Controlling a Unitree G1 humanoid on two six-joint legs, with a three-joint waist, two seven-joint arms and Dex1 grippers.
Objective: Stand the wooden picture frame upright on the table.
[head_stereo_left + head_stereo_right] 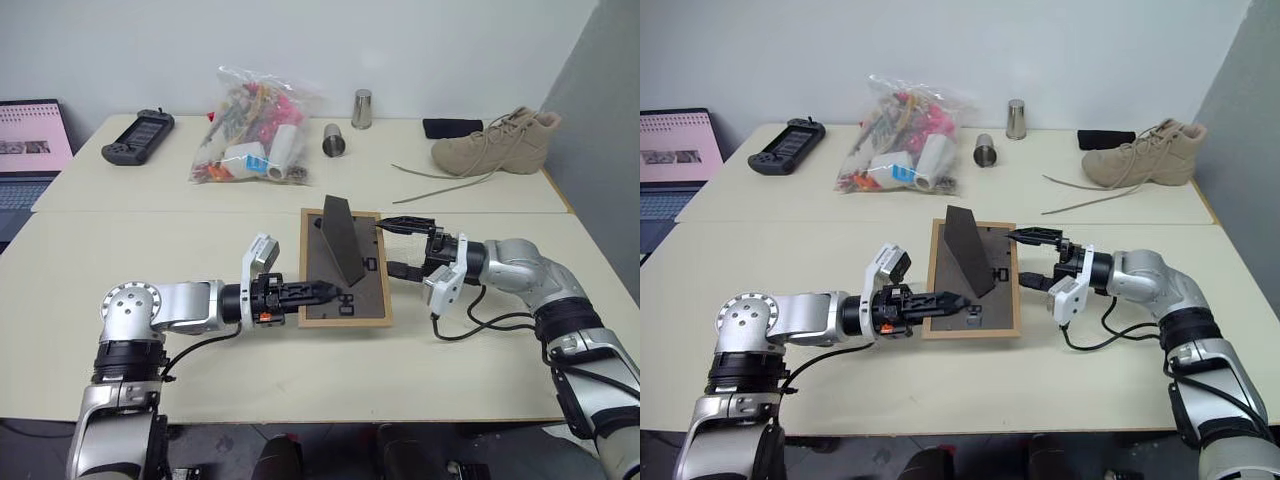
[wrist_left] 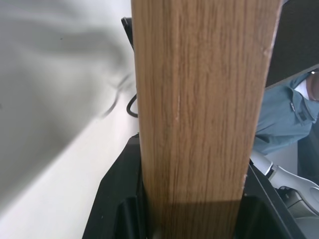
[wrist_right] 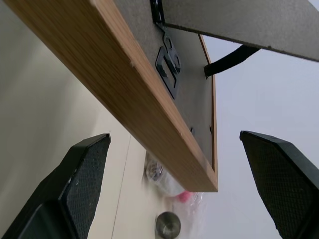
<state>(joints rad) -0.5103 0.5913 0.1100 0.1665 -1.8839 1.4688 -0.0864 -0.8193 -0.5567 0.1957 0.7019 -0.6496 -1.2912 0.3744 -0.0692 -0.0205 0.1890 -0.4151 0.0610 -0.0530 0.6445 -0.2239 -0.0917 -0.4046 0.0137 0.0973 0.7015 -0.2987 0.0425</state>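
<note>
The wooden picture frame (image 1: pixel 345 300) is face down above the middle of the cream table (image 1: pixel 150 250), its dark grey back up and the easel stand (image 1: pixel 342 240) folded out and pointing upward. The frame is held up off the table. My left gripper (image 1: pixel 322 293) reaches in from the left and is shut on the frame's near left edge; the left wrist view has the wood edge (image 2: pixel 199 114) clamped between the fingers. My right gripper (image 1: pixel 400 245) stands open at the frame's right edge, one finger on each side of that edge (image 3: pixel 149 114), not touching it.
At the back of the table are a clear bag of mixed items (image 1: pixel 250 130), a black game controller (image 1: pixel 137 137), two metal cups (image 1: pixel 334 140), a tan boot (image 1: pixel 500 142) with trailing laces and a laptop (image 1: pixel 30 150) far left. A person's teal sleeve (image 2: pixel 284 119) is nearby.
</note>
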